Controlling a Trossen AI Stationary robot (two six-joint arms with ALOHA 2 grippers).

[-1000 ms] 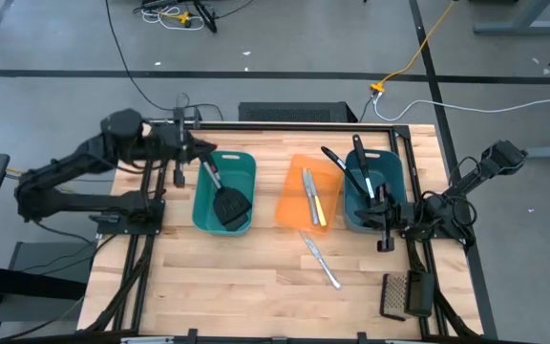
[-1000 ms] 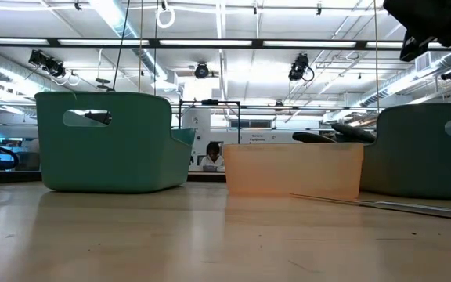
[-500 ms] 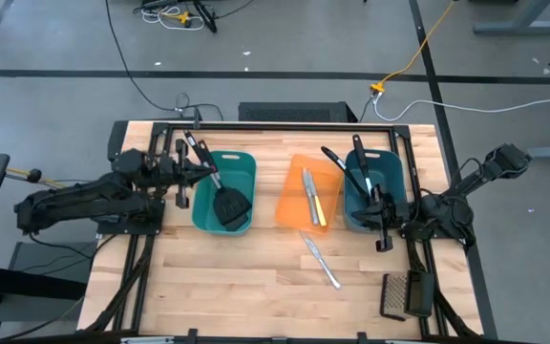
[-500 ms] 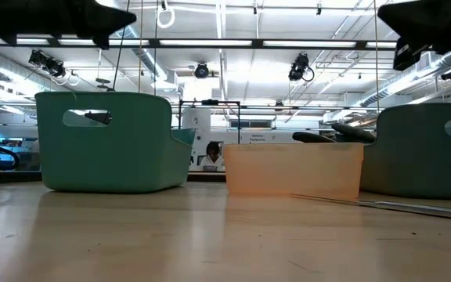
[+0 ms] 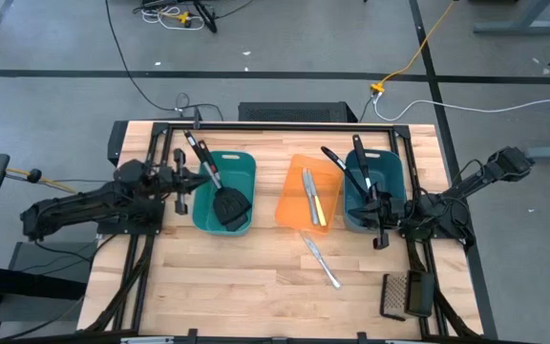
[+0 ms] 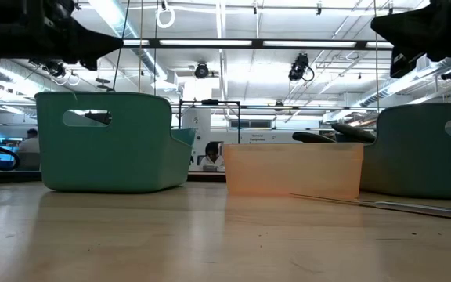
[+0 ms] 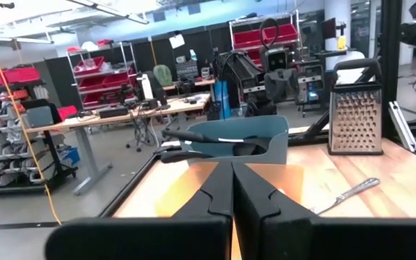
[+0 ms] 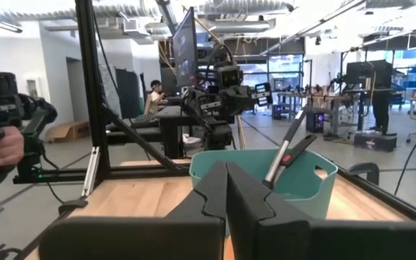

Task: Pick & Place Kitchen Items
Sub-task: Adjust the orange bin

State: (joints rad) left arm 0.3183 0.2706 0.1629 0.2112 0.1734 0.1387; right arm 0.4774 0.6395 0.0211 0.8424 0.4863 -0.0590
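Left arm: we see it folded lower than a second ago, now stretched along the left of the high view, outside the table's left edge.
Left gripper (image 5: 179, 179): it has dropped from the upper left, beside the spatula handle, to mid-left, just left of the teal bin (image 5: 223, 191); fingers pressed together.
Right gripper (image 5: 380, 227): we find it almost where it was in the high view.
Low view: dark arm shapes now fill the upper left corner.
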